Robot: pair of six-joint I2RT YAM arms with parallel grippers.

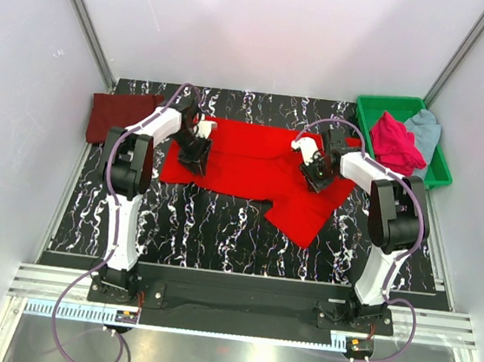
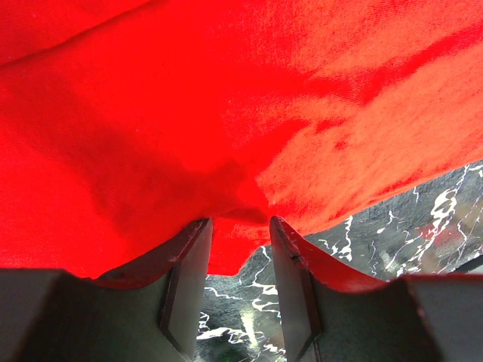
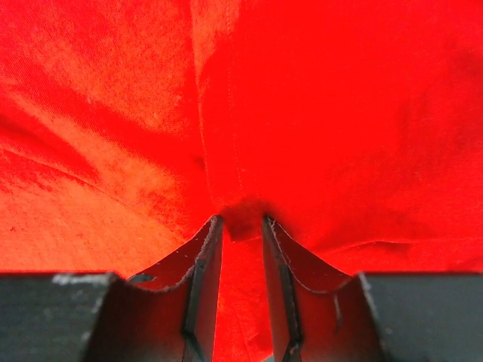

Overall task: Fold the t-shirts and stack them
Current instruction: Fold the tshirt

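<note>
One maroon t-shirt lies folded. Left fingers and right fingers stand slightly open at the red t-shirt; two more wait in the tray.

Black marbled table bears red shirt, maroon shirt, green tray.
</note>
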